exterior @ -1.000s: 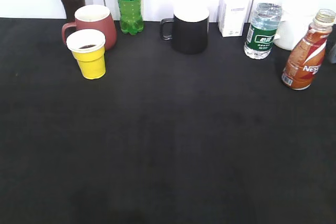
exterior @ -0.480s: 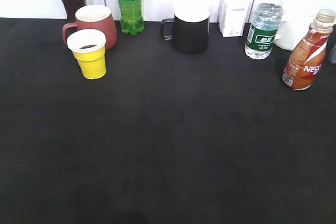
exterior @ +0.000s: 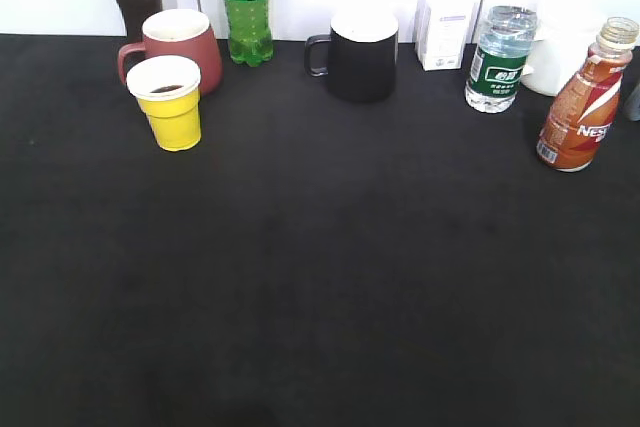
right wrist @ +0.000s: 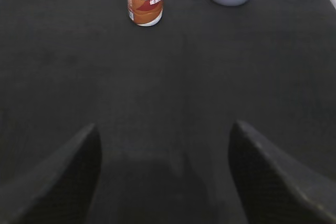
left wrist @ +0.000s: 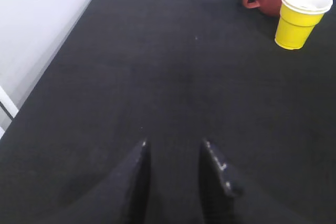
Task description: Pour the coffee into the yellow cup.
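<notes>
Yellow is the colour of the cup (exterior: 166, 102) that matters here. It stands far off on the left of the black table (exterior: 320, 297), just in front of a red mug (exterior: 178, 45). A little dark drink shows down inside it, so I think some coffee has gone in already. How full it is, I cannot tell.

The coffee bottle (exterior: 585, 95) is brown and orange. It stands upright at the far right of the table, well apart from the yellow cup. Its top looks open, but it is too small to be sure.

No arm shows in the view from outside. The left gripper (left wrist: 173, 150) hangs high over the near left of the table with its two fingers a little apart and nothing between them. The right gripper (right wrist: 163, 156) has its fingers wide apart, also holding nothing, with the coffee bottle far ahead of it.

So the pouring looks done, or nearly so. Nothing is being held or tipped now.
</notes>
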Available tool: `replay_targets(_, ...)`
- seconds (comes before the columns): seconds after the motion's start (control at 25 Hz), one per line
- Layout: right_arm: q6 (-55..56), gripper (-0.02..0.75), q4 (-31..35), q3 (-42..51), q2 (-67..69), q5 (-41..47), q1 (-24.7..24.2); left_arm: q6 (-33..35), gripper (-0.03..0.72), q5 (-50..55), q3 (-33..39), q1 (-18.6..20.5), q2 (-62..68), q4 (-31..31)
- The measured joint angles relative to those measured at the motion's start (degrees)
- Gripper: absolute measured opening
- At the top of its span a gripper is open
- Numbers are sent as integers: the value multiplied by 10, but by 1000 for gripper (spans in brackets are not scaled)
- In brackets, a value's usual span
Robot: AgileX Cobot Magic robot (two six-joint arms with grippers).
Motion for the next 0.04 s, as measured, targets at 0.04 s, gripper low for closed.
replay_targets(0.04,0,589,0,0,0,0,0,0,241,0,0,0,0,0)
